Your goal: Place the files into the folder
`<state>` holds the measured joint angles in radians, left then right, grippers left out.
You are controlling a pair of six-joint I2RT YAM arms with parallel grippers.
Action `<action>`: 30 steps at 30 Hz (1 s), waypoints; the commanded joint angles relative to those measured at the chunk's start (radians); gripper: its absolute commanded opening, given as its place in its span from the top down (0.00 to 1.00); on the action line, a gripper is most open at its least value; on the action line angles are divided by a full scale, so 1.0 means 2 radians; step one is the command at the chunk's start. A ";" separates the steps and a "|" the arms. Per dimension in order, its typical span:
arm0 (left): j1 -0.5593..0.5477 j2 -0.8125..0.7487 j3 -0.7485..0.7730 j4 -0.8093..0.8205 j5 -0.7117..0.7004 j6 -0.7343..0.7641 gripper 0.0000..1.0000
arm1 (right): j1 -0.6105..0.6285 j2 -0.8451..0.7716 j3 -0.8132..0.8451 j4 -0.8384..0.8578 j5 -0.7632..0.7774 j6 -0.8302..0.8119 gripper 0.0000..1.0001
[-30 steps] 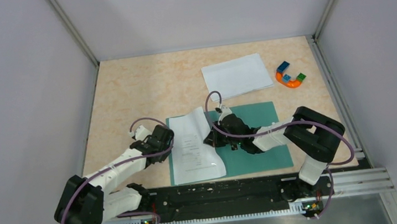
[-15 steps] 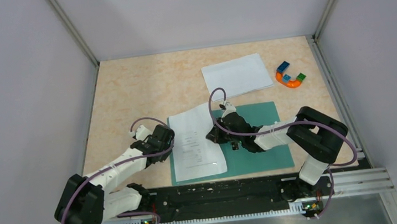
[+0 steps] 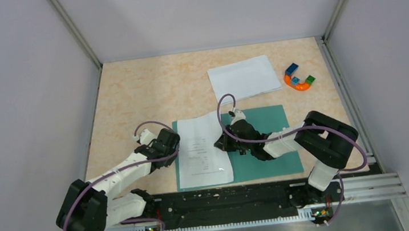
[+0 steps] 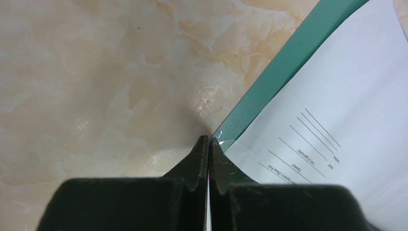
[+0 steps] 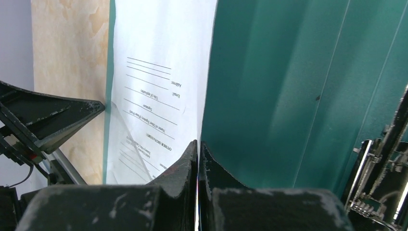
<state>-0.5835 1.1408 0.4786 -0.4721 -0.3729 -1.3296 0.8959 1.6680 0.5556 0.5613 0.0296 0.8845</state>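
**Q:** Biggest item first. How will the folder [image 3: 266,126] handle?

**A:** It lies open and flat on the table. It is teal and thin, and I judge it light, slightly springy, and liable to skate on the smooth top if nudged. I'd only hold it by an outer edge.

**Q:** The printed sheet [image 3: 201,150]?

**A:** It lies on the folder's left half, print up. Its far end runs a little past the folder's far edge. It is a single leaf, so I expect it to be limp, easy to crease, and hard to lift once flat. An edge pinch is the only sensible hold.

**Q:** The other sheet?

**A:** The nearly blank sheet [image 3: 243,78] lies beyond the folder's far edge. It is apart from the folder and not yet filed. It should handle the same way, and I'd take it by a corner or a long edge.

**Q:** Where do the grippers stand?

**A:** The right gripper [image 5: 197,143] sits low over the folder's middle. Its jaws are pressed together on the printed sheet's right edge, which runs straight into them. The left gripper [image 4: 208,139] is at the folder's left edge with its jaws together and its tips touching that edge beside the middle of the sheet's left side. I cannot tell whether anything is pinched between them.
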 commanded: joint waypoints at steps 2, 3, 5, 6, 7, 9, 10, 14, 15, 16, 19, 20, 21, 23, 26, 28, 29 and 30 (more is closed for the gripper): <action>-0.008 0.024 -0.021 -0.020 0.029 -0.006 1.00 | 0.014 -0.007 -0.004 0.027 0.011 0.013 1.00; -0.008 0.024 -0.021 -0.021 0.029 -0.007 1.00 | 0.014 -0.007 -0.004 0.027 0.011 0.013 1.00; -0.007 0.024 -0.021 -0.020 0.029 -0.007 1.00 | 0.015 -0.005 -0.004 0.029 0.009 0.013 1.00; -0.008 0.026 -0.021 -0.020 0.029 -0.007 1.00 | 0.016 -0.004 -0.003 0.031 0.008 0.013 1.00; -0.008 0.026 -0.020 -0.020 0.029 -0.006 1.00 | 0.016 -0.003 -0.003 0.032 0.007 0.013 1.00; -0.009 0.026 -0.020 -0.020 0.030 -0.007 1.00 | 0.017 0.000 -0.002 0.033 0.004 0.013 1.00; -0.009 0.026 -0.020 -0.019 0.030 -0.008 1.00 | 0.016 0.002 -0.001 0.035 0.003 0.013 1.00; -0.010 0.027 -0.020 -0.019 0.030 -0.008 1.00 | 0.019 0.008 0.002 0.036 0.001 0.013 1.00; -0.010 0.027 -0.019 -0.019 0.030 -0.007 1.00 | 0.020 0.009 0.002 0.035 0.002 0.013 1.00; -0.010 0.026 -0.019 -0.019 0.030 -0.007 1.00 | 0.020 0.009 0.002 0.033 0.004 0.013 1.00; -0.010 0.023 -0.017 -0.019 0.027 -0.004 1.00 | 0.021 0.008 0.001 0.029 0.008 0.011 1.00; -0.010 0.022 -0.015 -0.021 0.025 -0.003 1.00 | 0.021 0.006 0.000 0.028 0.008 0.011 1.00; -0.010 0.022 -0.012 -0.025 0.022 -0.003 1.00 | 0.020 0.006 -0.001 0.026 0.010 0.012 1.00; -0.010 0.022 -0.005 -0.032 0.019 0.001 1.00 | 0.020 0.003 -0.003 0.024 0.012 0.011 1.00; -0.010 0.019 0.003 -0.038 0.015 0.008 1.00 | 0.021 -0.002 -0.002 0.011 0.017 0.010 1.00; -0.010 0.014 0.009 -0.047 0.005 0.013 1.00 | 0.020 -0.008 0.002 -0.001 0.022 0.009 1.00; -0.010 0.011 0.015 -0.053 0.000 0.017 1.00 | 0.020 -0.010 0.004 -0.011 0.025 0.006 0.94; -0.010 0.007 0.021 -0.061 -0.006 0.021 0.97 | 0.020 -0.015 0.008 -0.020 0.027 0.004 0.86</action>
<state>-0.5938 1.1549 0.4953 -0.4797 -0.3805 -1.3251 0.9203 1.6772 0.5499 0.5735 0.0574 0.9005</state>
